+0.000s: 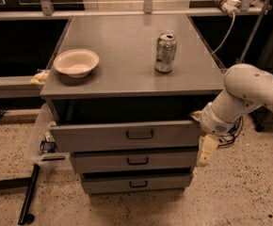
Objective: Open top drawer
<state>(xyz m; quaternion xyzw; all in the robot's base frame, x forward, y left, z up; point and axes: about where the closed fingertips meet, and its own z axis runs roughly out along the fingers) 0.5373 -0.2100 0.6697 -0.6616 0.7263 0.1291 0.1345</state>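
The top drawer (127,134) is the widest gray metal front of the cabinet, with a small black loop handle (140,134) at its centre. It stands pulled out, with a dark gap open above it under the cabinet top. My gripper (205,148) hangs at the drawer's right end, by the front's right corner, on a white arm (242,95) that reaches in from the right. It is away from the handle.
Two narrower gray drawers (132,160) (136,182) sit shut below. On the cabinet top (122,55) stand a beige bowl (76,62) and a soda can (165,52). A clear bin (42,140) and a black pole (29,196) are at the left.
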